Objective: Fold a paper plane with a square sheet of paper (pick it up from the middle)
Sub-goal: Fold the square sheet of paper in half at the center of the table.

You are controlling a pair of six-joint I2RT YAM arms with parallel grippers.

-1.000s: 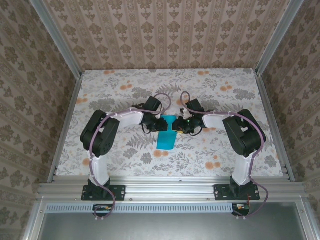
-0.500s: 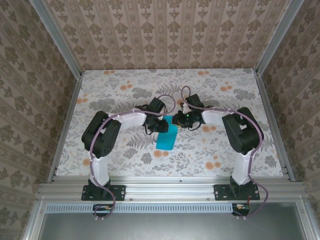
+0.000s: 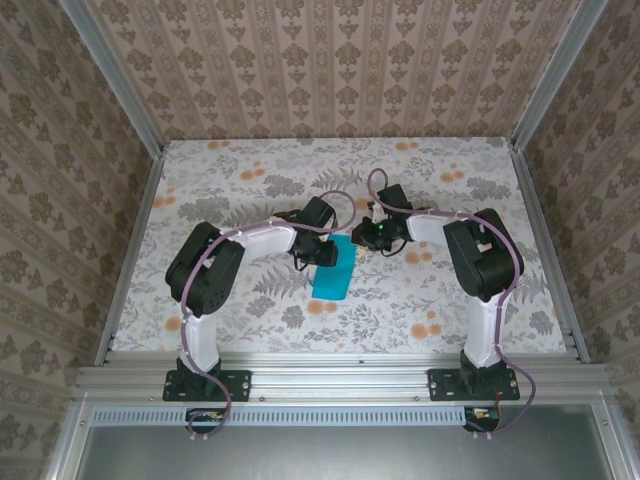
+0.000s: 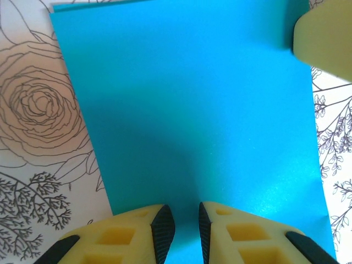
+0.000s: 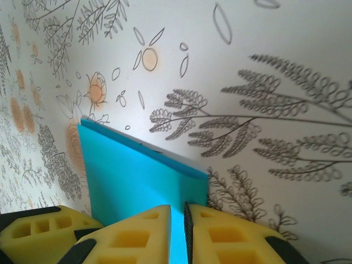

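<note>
The square sheet of paper (image 3: 333, 272) lies folded into a teal-blue rectangle on the floral table, between the two arms. My left gripper (image 3: 322, 250) hovers low over its left part. In the left wrist view its jaws (image 4: 187, 228) stand a little apart over the flat paper (image 4: 192, 110). My right gripper (image 3: 373, 238) is at the sheet's far right corner. In the right wrist view the right gripper (image 5: 177, 231) is almost closed, with a strip of the paper (image 5: 137, 176) between the pads. The edge there looks lifted off the table.
The table (image 3: 250, 180) has a white cloth with a floral print. Patterned walls and aluminium rails (image 3: 130, 250) enclose it on three sides. One yellow right fingertip (image 4: 324, 38) shows in the left wrist view, and the left gripper's finger (image 5: 38, 234) shows in the right wrist view.
The right gripper has shifted a little toward the far side at the paper's far right corner. The left gripper has turned a little in place over the sheet. The paper's far edge now sits tilted.
</note>
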